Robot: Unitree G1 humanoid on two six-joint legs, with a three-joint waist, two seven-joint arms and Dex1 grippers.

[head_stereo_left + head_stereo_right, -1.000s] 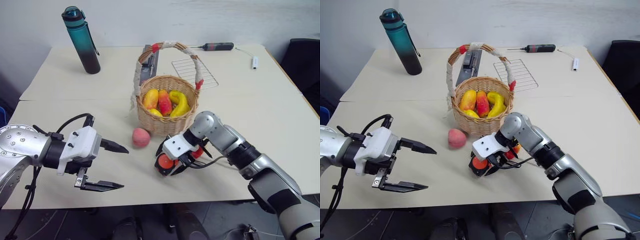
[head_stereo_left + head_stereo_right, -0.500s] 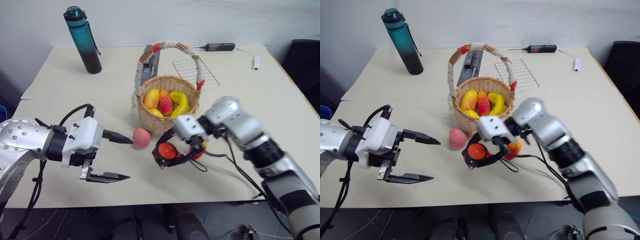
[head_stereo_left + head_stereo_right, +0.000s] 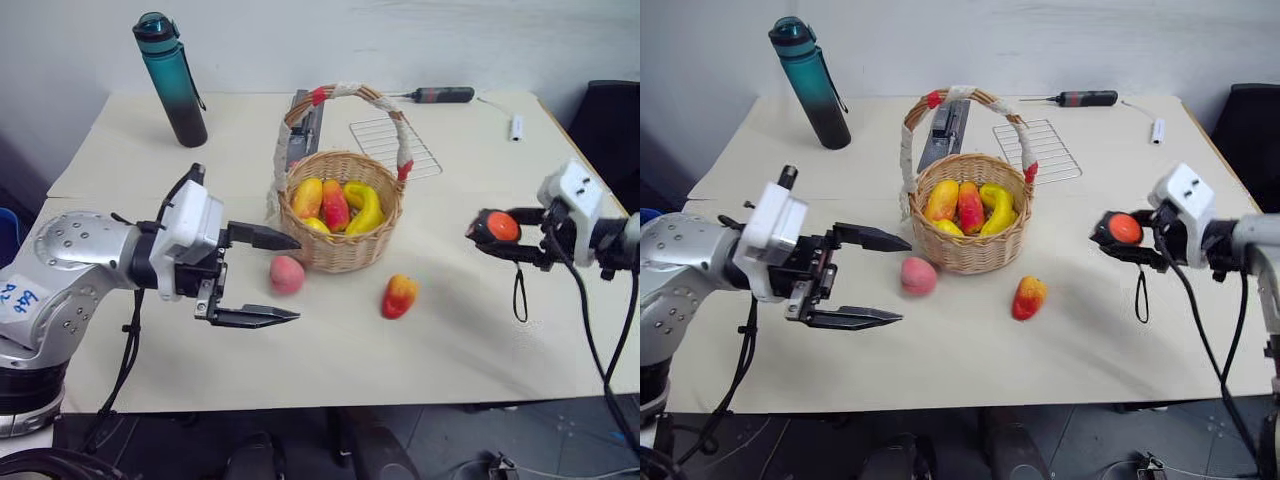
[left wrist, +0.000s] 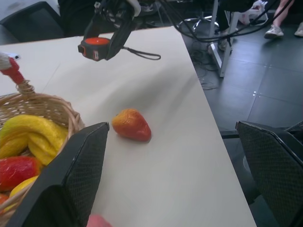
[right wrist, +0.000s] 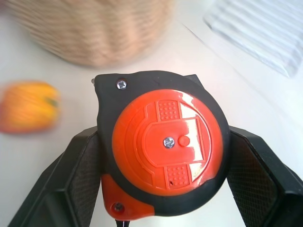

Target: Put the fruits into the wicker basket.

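Item: your right gripper (image 3: 492,230) clamped the tape measure (image 5: 163,146) (cleared aside, probably); left gripper (image 3: 268,277) gaped beside the peach (image 3: 286,274).

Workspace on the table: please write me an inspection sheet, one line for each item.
Surface: beige table, dry.
Job's things: peach and mango-like fruit lie on the table in front of the wicker basket; basket holds other fruit.
Clutter: water bottle, wire rack, screwdriver.
Grippers: left gripper open, beside the peach; right gripper shut on the tape measure, off to the right.
Cables: black cable hangs from the right arm.
Surroundings: white wall, dark chair.
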